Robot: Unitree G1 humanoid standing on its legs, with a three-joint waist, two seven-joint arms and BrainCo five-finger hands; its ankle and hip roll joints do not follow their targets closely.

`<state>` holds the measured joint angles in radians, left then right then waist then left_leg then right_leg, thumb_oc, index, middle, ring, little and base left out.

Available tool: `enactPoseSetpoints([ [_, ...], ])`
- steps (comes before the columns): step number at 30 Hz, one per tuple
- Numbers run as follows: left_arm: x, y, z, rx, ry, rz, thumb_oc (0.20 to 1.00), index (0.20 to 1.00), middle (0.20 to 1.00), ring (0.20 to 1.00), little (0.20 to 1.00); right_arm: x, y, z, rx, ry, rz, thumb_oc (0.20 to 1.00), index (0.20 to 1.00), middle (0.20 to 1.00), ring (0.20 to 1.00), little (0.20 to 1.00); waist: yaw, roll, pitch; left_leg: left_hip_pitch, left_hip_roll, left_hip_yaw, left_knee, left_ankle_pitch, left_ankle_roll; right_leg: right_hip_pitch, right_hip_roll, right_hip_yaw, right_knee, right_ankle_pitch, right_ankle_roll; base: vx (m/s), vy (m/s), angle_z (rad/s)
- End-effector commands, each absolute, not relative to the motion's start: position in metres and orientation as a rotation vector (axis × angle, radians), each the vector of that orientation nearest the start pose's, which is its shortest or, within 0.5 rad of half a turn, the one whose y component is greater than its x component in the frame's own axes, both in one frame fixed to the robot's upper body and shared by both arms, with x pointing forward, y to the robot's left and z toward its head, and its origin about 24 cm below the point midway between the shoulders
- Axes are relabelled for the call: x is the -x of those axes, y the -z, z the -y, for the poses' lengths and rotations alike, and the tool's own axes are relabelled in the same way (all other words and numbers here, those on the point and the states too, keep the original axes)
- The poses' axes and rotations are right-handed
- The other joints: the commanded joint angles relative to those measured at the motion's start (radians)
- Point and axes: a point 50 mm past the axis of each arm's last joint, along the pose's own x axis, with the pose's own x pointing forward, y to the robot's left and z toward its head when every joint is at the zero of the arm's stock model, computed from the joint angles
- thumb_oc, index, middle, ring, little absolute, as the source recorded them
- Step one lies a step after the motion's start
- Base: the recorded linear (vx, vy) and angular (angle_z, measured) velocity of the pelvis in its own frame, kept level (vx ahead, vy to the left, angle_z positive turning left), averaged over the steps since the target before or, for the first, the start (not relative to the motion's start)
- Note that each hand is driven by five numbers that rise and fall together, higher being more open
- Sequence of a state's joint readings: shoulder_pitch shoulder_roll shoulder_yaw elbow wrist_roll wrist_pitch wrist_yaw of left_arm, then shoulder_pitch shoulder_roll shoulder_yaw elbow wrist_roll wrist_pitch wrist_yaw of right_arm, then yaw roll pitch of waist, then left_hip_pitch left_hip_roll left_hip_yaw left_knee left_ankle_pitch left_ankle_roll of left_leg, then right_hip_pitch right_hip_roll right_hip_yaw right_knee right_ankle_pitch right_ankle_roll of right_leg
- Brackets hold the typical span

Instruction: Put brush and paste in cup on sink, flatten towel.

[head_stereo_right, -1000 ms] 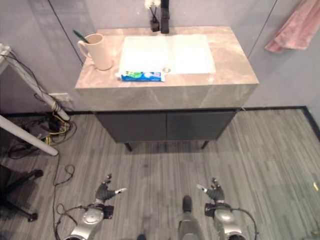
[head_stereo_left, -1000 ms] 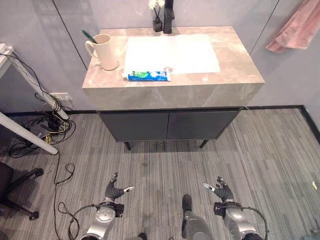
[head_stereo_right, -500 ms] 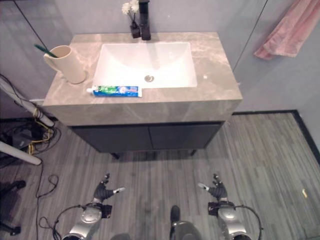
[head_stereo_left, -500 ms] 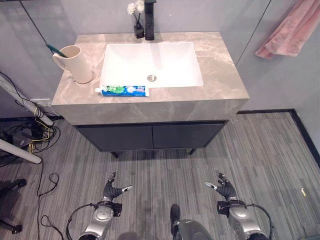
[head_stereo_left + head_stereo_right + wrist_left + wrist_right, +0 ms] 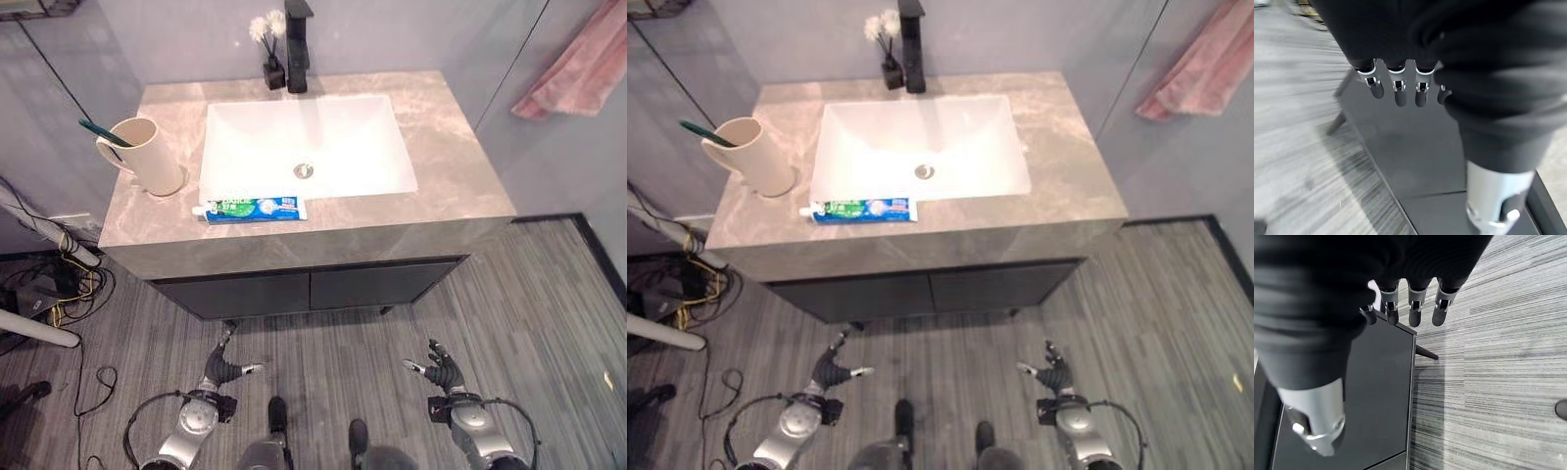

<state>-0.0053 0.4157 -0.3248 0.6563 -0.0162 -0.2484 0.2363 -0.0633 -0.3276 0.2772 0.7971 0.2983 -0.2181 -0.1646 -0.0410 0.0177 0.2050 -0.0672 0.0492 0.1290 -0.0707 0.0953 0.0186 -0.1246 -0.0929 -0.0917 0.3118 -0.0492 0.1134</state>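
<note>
Left hand (image 5: pixel 227 373) empty — one cup (image 5: pixel 152 157), one toothpaste (image 5: pixel 250 209)

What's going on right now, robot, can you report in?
Left hand and right hand both open, low over the floor, holding nothing. Brush in cup; paste flat on counter. Pink towel hanging, bunched. Nothing in the way.

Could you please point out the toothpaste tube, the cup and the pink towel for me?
toothpaste tube (image 5: pixel 250 209): left eye view, middle of its printed face.
cup (image 5: pixel 157 164): left eye view, outer wall.
pink towel (image 5: pixel 578 73): left eye view, hanging folds.
</note>
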Motion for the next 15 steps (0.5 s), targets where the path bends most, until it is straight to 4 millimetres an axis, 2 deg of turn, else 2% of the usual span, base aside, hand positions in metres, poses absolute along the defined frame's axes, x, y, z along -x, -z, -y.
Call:
enactPoseSetpoints([
  [1,-0.203,0.061,-0.239,-0.599,0.028,-0.362,1.0,1.0,1.0,1.0,1.0,-0.232,0.067,0.212,0.187,0.069,-0.414,1.0,1.0,1.0,1.0,1.0,0.014,-0.023,0.023,0.0,-0.024,-0.019,0.1,-0.085,0.016,-0.076,-0.054,0.006,0.227,0.161,0.077,0.16,0.184,-0.04],
  [2,-0.2,0.062,-0.24,-0.611,0.033,-0.367,1.0,1.0,1.0,1.0,1.0,-0.232,0.067,0.211,0.182,0.069,-0.414,1.0,1.0,1.0,1.0,1.0,0.015,-0.023,0.021,0.012,-0.025,-0.016,0.086,-0.086,0.017,-0.08,-0.068,-0.006,0.212,0.168,0.079,0.17,0.118,0.08],
  [4,-0.196,0.064,-0.241,-0.629,0.041,-0.372,1.0,1.0,1.0,1.0,1.0,-0.23,0.07,0.209,0.15,0.082,-0.429,1.0,1.0,1.0,1.0,1.0,0.024,-0.029,0.01,0.034,-0.02,-0.008,0.055,-0.086,0.005,-0.061,-0.122,-0.057,0.093,0.164,0.08,0.11,-0.02,0.03],
  [5,-0.196,0.064,-0.241,-0.629,0.041,-0.373,1.0,1.0,1.0,1.0,1.0,-0.23,0.07,0.209,0.149,0.082,-0.429,1.0,1.0,1.0,1.0,1.0,0.022,-0.028,0.012,0.036,-0.019,-0.009,0.054,-0.085,0.005,-0.056,-0.121,-0.06,0.09,0.165,0.08,0.08,-0.095,-0.1],
  [8,-0.193,0.063,-0.245,-0.629,0.021,-0.368,1.0,1.0,1.0,1.0,1.0,-0.232,0.075,0.206,0.151,0.074,-0.455,1.0,1.0,1.0,1.0,1.0,0.046,-0.055,-0.003,0.039,0.01,0.002,0.027,-0.082,-0.034,-0.02,-0.189,-0.131,-0.199,0.2,0.098,0.07,-0.203,-0.13],
  [10,-0.19,0.064,-0.249,-0.617,-0.001,-0.375,1.0,1.0,1.0,1.0,1.0,-0.227,0.08,0.202,0.156,0.063,-0.479,1.0,1.0,1.0,1.0,1.0,0.056,-0.083,-0.009,0.033,0.008,-0.007,0.033,-0.08,-0.044,0.028,-0.164,-0.085,-0.27,0.22,0.108,0.07,-0.199,0.08],
  [11,-0.189,0.064,-0.248,-0.61,-0.002,-0.374,1.0,1.0,1.0,1.0,1.0,-0.231,0.077,0.203,0.17,0.062,-0.467,1.0,1.0,1.0,1.0,1.0,0.063,-0.085,-0.013,0.026,0.017,-0.02,0.026,-0.069,-0.052,0.037,-0.142,-0.05,-0.284,0.213,0.107,0.05,-0.169,0.17],
  [15,-0.179,0.062,-0.254,-0.584,-0.039,-0.36,1.0,1.0,1.0,1.0,1.0,-0.227,0.079,0.214,0.174,0.09,-0.485,1.0,1.0,1.0,1.0,1.0,0.102,-0.09,-0.03,0.011,0.036,-0.046,-0.008,-0.034,-0.083,0.08,-0.124,-0.118,-0.366,0.203,0.102,0.03,-0.175,0.21],
])
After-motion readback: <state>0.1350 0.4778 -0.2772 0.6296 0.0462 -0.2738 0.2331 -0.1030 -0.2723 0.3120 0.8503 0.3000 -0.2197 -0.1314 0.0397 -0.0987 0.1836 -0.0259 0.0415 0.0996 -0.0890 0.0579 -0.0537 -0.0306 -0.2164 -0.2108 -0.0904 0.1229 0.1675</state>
